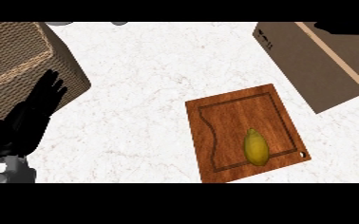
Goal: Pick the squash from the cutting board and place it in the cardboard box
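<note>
The left robot hand (32,116) showed at the view's left edge, coming up from the lower corner, its black fingers (51,83) straight and pointing up and slightly right, spread a little and holding nothing; its fingertips lay over the edge of a woven brown basket (28,52) in the upper left corner; a patch of grey forearm showed below it. The right robot hand was partly in view, black, at the upper right edge over the cardboard box. The squash (256,146), yellow-green and oval, lay on the lower right part of the wooden cutting board (231,123), inside its groove, long axis running roughly up and down; the board sat tilted on the white marbled counter (154,76). The cardboard box (308,61) stood at the upper right, just beyond the board's far corner, apart from it, a pale tape strip along its top; a small dark mark near its left edge was too small to read.
</note>
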